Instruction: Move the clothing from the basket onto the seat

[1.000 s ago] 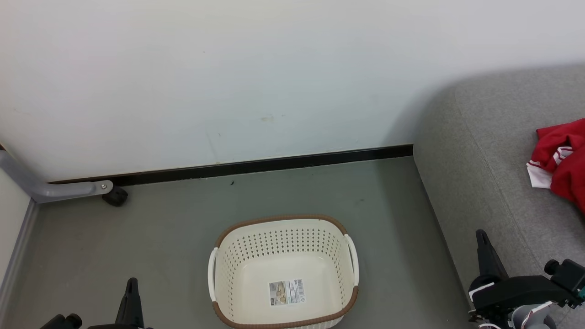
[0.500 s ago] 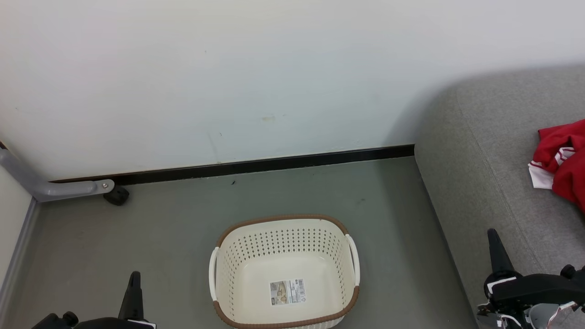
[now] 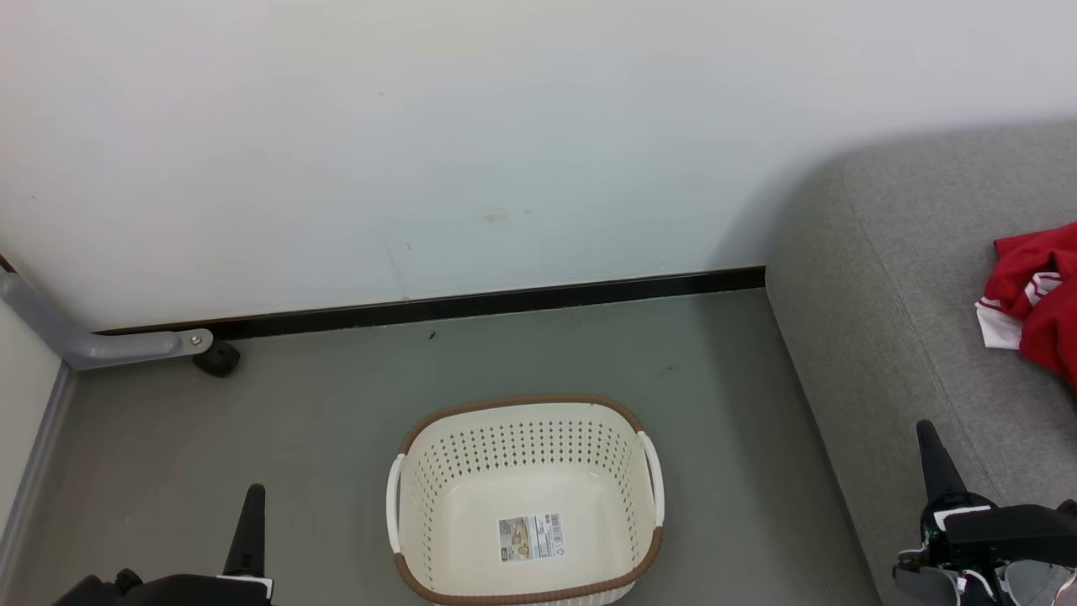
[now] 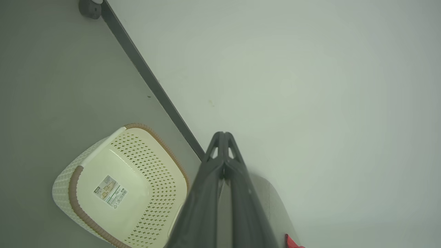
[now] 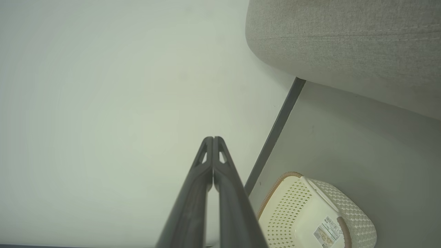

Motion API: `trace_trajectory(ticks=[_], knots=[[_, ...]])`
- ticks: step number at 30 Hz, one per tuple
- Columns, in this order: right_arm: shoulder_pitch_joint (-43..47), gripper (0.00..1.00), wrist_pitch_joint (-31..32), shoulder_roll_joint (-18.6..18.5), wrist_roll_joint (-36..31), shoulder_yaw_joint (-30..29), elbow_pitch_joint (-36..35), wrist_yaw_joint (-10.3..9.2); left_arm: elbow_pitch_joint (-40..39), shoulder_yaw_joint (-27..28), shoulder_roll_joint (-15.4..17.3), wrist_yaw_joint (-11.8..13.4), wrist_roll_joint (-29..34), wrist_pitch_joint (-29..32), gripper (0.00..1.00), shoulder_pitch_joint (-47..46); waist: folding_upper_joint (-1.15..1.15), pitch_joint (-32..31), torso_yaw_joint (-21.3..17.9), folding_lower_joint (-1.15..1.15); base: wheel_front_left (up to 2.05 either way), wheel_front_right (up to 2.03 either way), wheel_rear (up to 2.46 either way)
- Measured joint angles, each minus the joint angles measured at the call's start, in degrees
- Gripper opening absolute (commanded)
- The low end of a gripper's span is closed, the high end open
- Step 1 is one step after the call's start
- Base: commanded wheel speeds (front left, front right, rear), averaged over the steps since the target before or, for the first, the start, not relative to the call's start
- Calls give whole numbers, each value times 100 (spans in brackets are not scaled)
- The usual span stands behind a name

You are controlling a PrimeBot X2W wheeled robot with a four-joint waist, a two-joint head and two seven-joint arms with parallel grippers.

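Note:
The cream basket (image 3: 648, 471) with its brown rim stands on the floor at bottom centre, holding nothing but the label sticker on its bottom; it also shows in both wrist views (image 4: 103, 151) (image 5: 310, 193). Red clothing (image 3: 1035, 295) with a white striped cuff lies on the grey seat (image 3: 892, 320) at the right edge; a red corner (image 4: 291, 241) peeks out in the left wrist view. My left gripper (image 3: 252, 505) sits at lower left, shut and empty, tips together (image 4: 224, 133). My right gripper (image 3: 930, 438) is at lower right over the seat's front edge, shut and empty (image 5: 212, 138).
A white wall with a black baseboard (image 3: 471, 305) runs behind the basket. A grey metal leg with a black caster (image 3: 217, 360) stands at the far left. Grey floor (image 3: 336, 404) surrounds the basket.
My right gripper has shifted slightly right, a little closer to the clothing. The left gripper has shifted slightly up and right. The basket and clothing stay put.

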Motion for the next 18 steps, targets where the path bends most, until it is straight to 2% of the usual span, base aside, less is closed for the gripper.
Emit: trace_trajectory(ticks=[18], knots=[[2,0,371,11,1457,-353,-93,102,15,166,-100,-216,-1260,347,0,-215,0,3,28,0,0,0,0]])
